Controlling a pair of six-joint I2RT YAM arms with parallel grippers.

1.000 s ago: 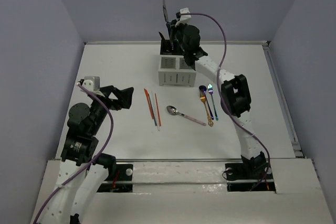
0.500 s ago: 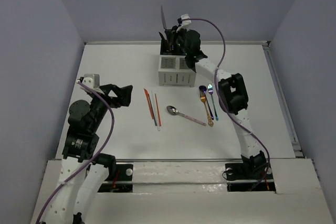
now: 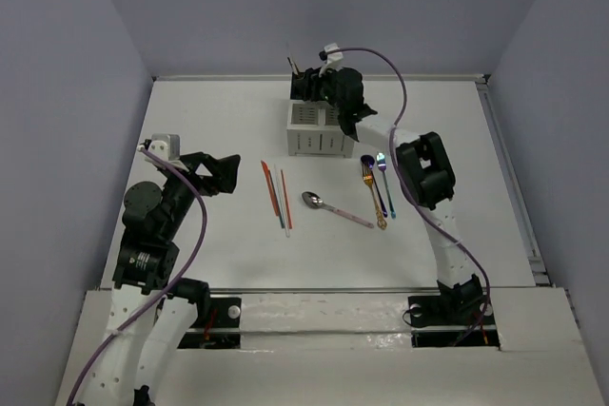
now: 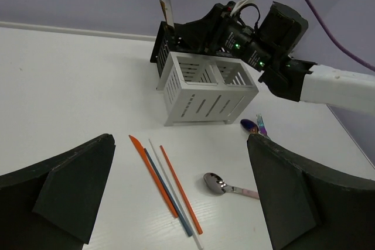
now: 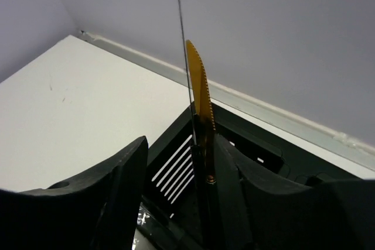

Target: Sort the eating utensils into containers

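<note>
Compared with one second ago, we see the right gripper (image 3: 304,86) lower over the dark container (image 4: 161,57). The blade that then rose high above it now shows only its tip. The left arm is unchanged.

In the right wrist view the jaws are parted: the yellow knife (image 5: 201,95) stands upright between the fingers, clear of the left one. A second thin blade (image 5: 183,39), seen edge-on, stands beside it, so we count two knives in the dark container, just behind the one white caddy (image 3: 319,135). The left gripper (image 3: 231,176) is spread wide and holds nothing.

On the table (image 3: 209,121) we count three chopsticks (image 4: 170,188), one orange-red, one white and one bluish, and an orange knife. There is also one silver spoon (image 3: 315,201) and a cluster of three pieces: purple-blue spoon (image 3: 367,163), gold piece (image 3: 380,214) and iridescent fork (image 3: 383,170).
</note>
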